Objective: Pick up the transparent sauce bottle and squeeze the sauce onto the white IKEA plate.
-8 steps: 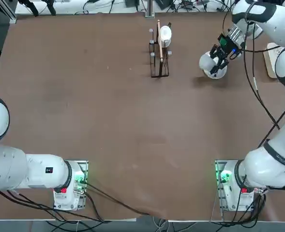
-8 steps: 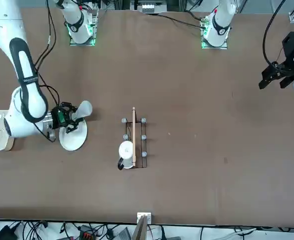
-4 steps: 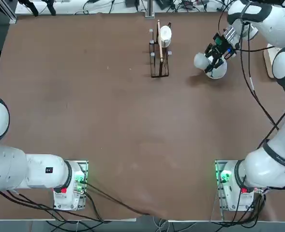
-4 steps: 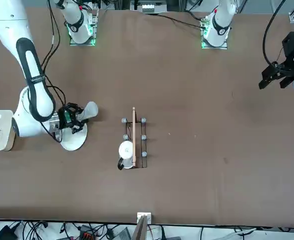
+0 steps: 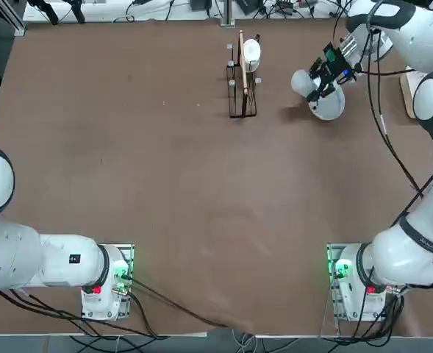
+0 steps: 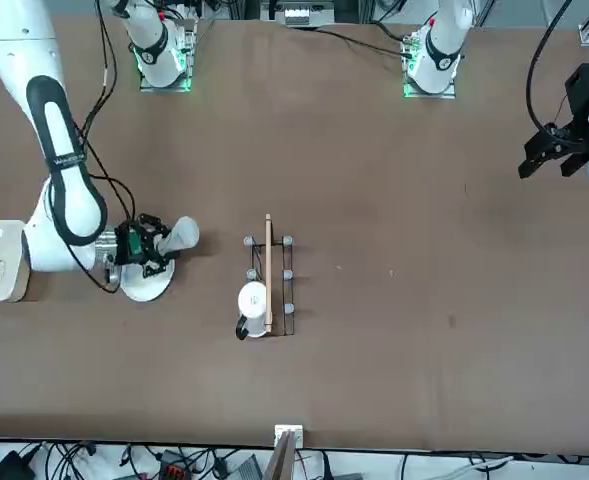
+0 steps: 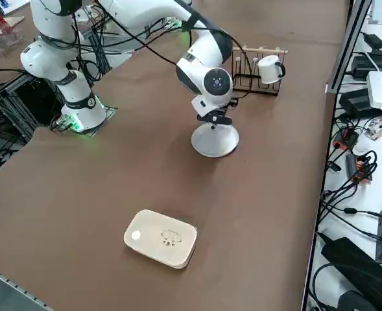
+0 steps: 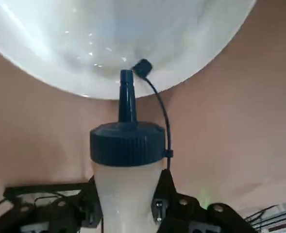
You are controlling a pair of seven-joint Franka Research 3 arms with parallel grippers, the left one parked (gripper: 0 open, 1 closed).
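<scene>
R gripper clamped on squeeze bottle, held tipped, nozzle aimed at white plate, above its edge. Plate on table, near wire rack.

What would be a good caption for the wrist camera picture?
Right gripper holds the sauce bottle, nozzle tipped toward the white plate.
</scene>
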